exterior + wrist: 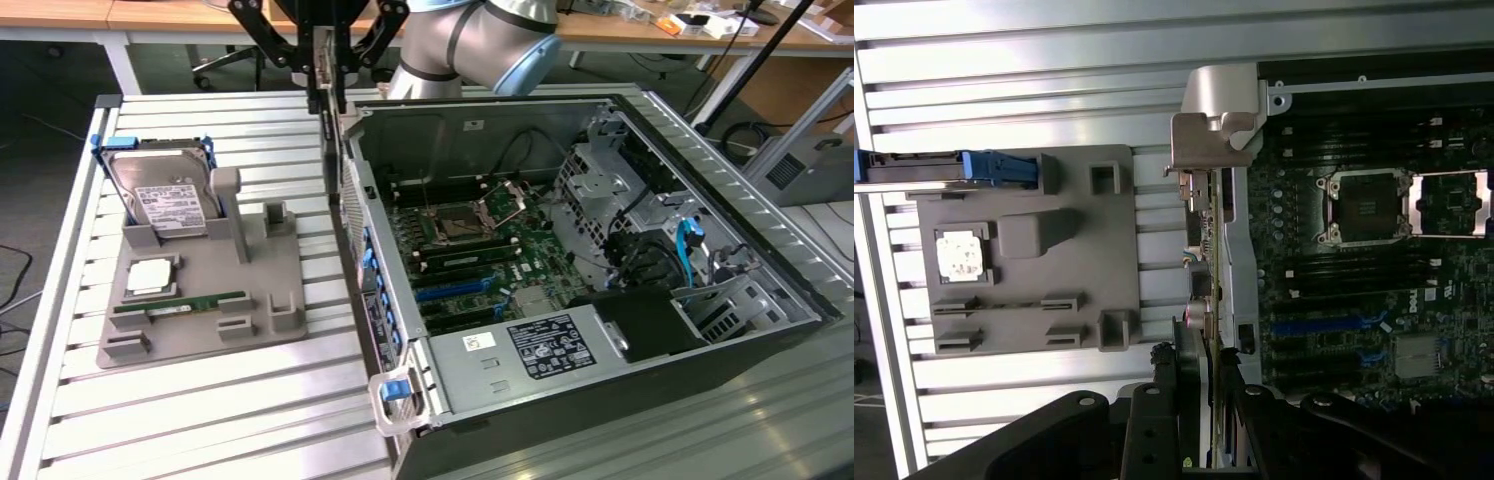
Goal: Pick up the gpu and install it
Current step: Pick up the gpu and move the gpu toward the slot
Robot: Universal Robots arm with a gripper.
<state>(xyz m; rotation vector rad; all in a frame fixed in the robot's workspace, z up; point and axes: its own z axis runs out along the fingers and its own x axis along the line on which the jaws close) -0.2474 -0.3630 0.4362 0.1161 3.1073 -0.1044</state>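
One thin, flat gpu [1206,260] with silvery bracket hangs gripped in the black claw [324,70] above the case's [400,130] rim.

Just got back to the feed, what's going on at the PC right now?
The arm's gripper is clamped on the gpu and holds it on edge in the air, roughly over the wall of the open computer case that faces the gray parts tray. The card is not yet seated on the motherboard. The hard drive and memory stick sit in the tray.
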